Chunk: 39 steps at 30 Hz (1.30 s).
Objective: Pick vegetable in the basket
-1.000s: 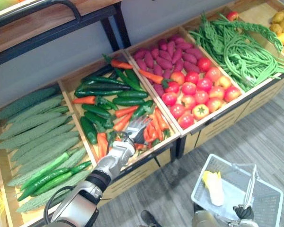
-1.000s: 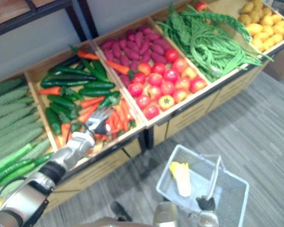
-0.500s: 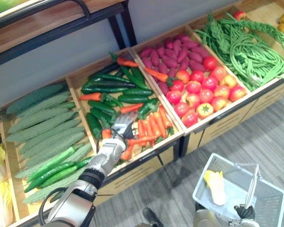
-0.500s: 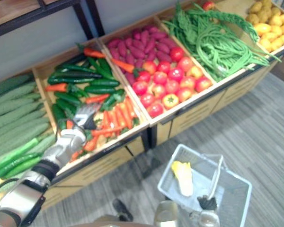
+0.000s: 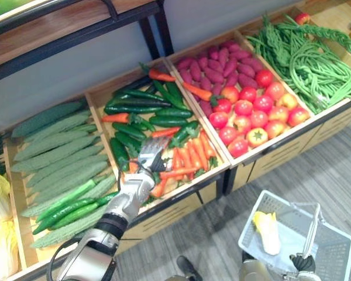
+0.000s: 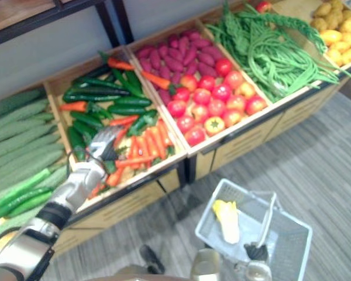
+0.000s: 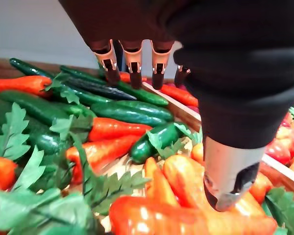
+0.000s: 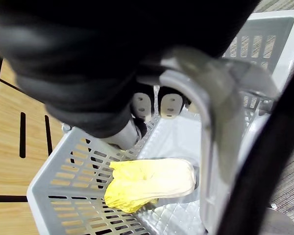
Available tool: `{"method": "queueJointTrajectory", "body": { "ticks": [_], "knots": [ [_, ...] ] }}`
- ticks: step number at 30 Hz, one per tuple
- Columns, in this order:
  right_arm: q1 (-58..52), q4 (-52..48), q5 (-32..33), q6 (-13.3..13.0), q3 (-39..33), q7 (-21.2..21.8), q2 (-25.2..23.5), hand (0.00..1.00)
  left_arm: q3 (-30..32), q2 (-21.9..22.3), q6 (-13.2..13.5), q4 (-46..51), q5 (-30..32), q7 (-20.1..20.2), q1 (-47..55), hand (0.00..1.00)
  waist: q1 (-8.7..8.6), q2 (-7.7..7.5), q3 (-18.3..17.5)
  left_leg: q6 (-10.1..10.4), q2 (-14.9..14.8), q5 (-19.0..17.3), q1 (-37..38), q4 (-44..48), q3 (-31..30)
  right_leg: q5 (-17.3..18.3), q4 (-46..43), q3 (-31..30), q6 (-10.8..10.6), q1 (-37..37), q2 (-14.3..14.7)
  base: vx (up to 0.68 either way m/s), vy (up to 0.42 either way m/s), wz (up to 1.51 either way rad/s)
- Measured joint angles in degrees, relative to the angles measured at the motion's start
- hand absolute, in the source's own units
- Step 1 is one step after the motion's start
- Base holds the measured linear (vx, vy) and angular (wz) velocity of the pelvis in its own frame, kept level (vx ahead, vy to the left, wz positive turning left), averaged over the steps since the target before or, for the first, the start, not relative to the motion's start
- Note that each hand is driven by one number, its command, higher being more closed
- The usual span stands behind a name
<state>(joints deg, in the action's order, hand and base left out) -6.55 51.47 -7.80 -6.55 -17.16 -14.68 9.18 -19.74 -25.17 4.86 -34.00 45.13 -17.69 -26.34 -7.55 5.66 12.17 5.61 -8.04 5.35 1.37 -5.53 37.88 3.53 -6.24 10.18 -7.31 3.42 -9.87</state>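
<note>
While the L hand (image 5: 149, 161) hangs over the carrots (image 5: 187, 153) w/ fingers straight, holding nothing, the R hand (image 8: 143, 105) is curled round the basket (image 5: 250, 218) handle at 5 o'clock; yellow veg (image 5: 266, 231) lies inside.

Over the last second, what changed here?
The left hand, open and empty, slid to the robot's left across the carrots toward the cucumbers; the camera shifted too. Nothing was grasped or released. The right hand kept its grip on the handle of the basket, yellow vegetable inside.
</note>
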Motion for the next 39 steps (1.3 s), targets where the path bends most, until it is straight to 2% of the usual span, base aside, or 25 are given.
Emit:
{"method": "queueJointTrajectory", "body": {
  "ticks": [23, 35, 39],
  "knots": [
    [0.0, 0.2, 0.0, 0.0, 0.6, 0.0, 0.0, 1.00, -2.5, 0.3, 0.9, -0.5, 0.1, 0.9, 2.5, 0.00, 0.04, -0.12, 0.1, -0.2, 0.0, 0.1, 0.0, 0.0, -1.0, 0.0, 0.9, 0.5, 0.0, -0.5, 0.1, 0.00, 0.001, 0.00],
    [0.6, 0.1, 0.0, 0.0, 1.5, -0.2, 0.0, 1.00, -2.5, 1.1, -0.6, -7.6, 0.2, 0.7, 0.9, 0.00, -0.12, -0.21, 0.1, -0.1, -0.6, 0.0, -1.3, 0.0, 0.9, 0.0, 0.6, -1.3, 0.1, 2.2, 0.9, 0.01, 0.000, -0.09],
    [1.1, -0.1, 0.0, -0.1, 1.6, -0.3, 0.0, 1.00, -2.2, 1.4, -1.1, -9.7, 0.2, 0.4, -1.2, 0.00, -0.08, -0.67, 0.7, 0.0, -0.7, 0.0, -2.2, 0.0, 1.7, 0.0, 0.1, -2.0, 0.1, 3.7, 1.0, 0.02, 0.006, -0.11]
  ]
}}
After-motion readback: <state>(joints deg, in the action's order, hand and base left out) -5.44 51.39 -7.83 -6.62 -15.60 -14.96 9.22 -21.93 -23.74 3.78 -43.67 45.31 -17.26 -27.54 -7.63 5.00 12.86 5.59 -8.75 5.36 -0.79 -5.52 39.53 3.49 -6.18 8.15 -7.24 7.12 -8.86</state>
